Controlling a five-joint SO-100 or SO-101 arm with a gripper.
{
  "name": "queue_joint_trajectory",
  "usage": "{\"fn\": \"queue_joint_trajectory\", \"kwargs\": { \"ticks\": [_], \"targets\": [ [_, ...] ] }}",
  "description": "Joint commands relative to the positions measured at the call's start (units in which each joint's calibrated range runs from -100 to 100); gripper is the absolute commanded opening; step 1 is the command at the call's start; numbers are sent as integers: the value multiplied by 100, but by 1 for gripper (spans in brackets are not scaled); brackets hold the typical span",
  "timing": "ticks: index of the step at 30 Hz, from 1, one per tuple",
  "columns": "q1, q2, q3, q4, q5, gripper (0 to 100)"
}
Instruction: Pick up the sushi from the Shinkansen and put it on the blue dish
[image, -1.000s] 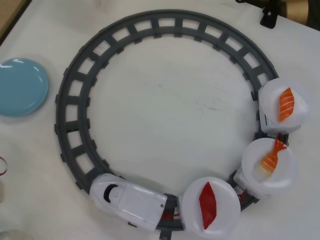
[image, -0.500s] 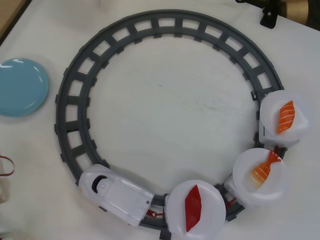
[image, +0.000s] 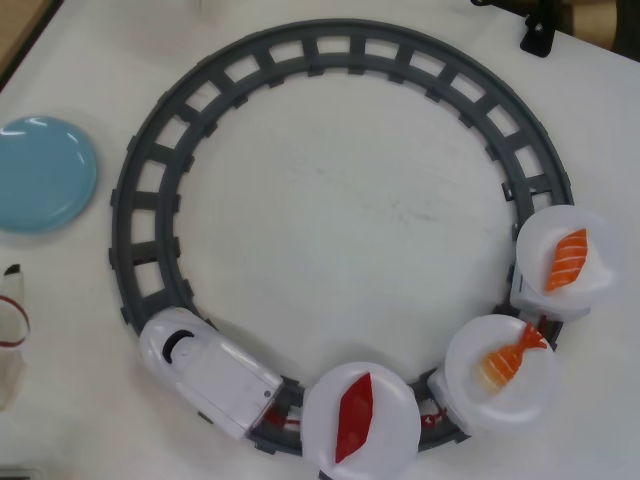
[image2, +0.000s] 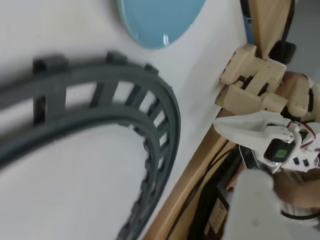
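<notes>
Riding the middle round white plate, the orange-and-white striped shrimp nigiri sits at five o'clock on the grey circular track, long axis toward two o'clock. Gripper state cannot be determined. The glossy light-blue dish lies at nine o'clock.

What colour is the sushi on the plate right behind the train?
Plain dark red sushi, with no stripes; the overhead view shows it best, on the first white plate.

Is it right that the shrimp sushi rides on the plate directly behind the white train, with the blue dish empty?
Not quite. In the overhead view the shrimp sushi rides on the second plate behind the train; the first carries a dark red piece. The blue dish is indeed empty.
</notes>
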Motion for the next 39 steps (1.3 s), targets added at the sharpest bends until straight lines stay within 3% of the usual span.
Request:
{"fn": "queue_joint_trajectory", "kwargs": {
  "ticks": [1,11,19,30,39],
  "targets": [
    [334,1205,-1731,610,515,18],
    [2403,3262,-4617,2912,3141,18],
    [4472,3860,-5320,3761,4432,18],
    [6338,4241,-4933,4007,5531,18],
    [6083,4233,-4392,3999,5515,18]
  ]
}}
